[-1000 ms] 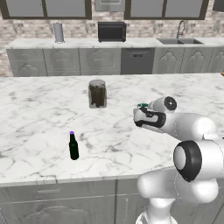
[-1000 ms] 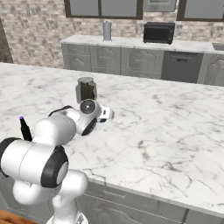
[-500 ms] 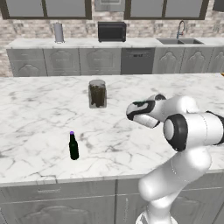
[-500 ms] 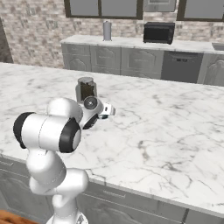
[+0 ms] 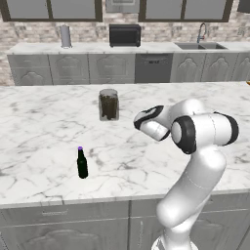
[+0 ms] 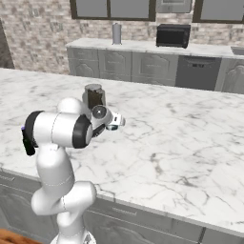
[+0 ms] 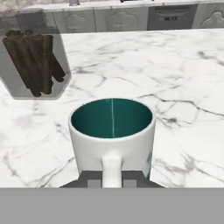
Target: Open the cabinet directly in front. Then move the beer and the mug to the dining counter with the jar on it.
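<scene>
- My gripper [image 7: 112, 175] is closed on the mug [image 7: 112, 133] by its handle, teal inside facing up, above the dining counter [image 7: 183, 78].
- My hand camera shows the jar [image 7: 37, 61] close beside the mug; the left base view shows the beer [image 5: 82, 163] well apart.

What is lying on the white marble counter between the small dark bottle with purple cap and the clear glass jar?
Nothing: in the left base view, bare marble counter separates the dark bottle from the glass jar.
</scene>
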{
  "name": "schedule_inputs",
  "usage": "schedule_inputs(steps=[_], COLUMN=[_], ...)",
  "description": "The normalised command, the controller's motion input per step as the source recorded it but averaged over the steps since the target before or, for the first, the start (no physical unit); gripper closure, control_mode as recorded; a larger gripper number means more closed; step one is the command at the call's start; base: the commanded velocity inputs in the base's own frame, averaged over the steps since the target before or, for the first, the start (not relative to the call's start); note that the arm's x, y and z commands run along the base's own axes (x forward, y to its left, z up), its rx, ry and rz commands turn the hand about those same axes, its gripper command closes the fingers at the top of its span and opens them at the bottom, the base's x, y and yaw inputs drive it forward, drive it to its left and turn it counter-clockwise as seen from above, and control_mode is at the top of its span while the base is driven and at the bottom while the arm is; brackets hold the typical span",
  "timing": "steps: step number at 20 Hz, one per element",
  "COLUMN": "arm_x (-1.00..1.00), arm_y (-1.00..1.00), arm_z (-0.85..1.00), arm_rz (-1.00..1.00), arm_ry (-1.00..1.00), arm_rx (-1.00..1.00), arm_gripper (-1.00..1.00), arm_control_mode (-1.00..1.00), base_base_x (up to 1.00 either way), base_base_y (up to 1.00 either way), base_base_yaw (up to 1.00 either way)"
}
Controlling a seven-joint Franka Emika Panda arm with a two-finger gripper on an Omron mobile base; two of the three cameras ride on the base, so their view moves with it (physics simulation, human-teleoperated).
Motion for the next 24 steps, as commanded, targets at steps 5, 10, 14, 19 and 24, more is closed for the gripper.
schedule_inputs(steps=[5, 10, 14, 19, 24], arm_x=[0.03, 0.0, 0.0, 0.0, 0.06], arm_y=[0.0, 0.0, 0.0, 0.0, 0.0], arm_z=[-0.41, -0.4, -0.41, -0.42, -0.1], arm_rz=[0.0, 0.0, 0.0, 0.0, 0.0], arm_ry=[0.0, 0.0, 0.0, 0.0, -0.06], arm_rx=[0.0, 0.0, 0.0, 0.0, 0.0], arm_gripper=[1.0, 1.0, 1.0, 1.0, 1.0], arm_control_mode=[-1.0, -1.0, -1.0, -1.0, -1.0], base_base_x=[0.0, 0.0, 0.0, 0.0, 0.0], base_base_y=[0.0, 0.0, 0.0, 0.0, 0.0], base_base_yaw=[0.0, 0.0, 0.0, 0.0, 0.0])
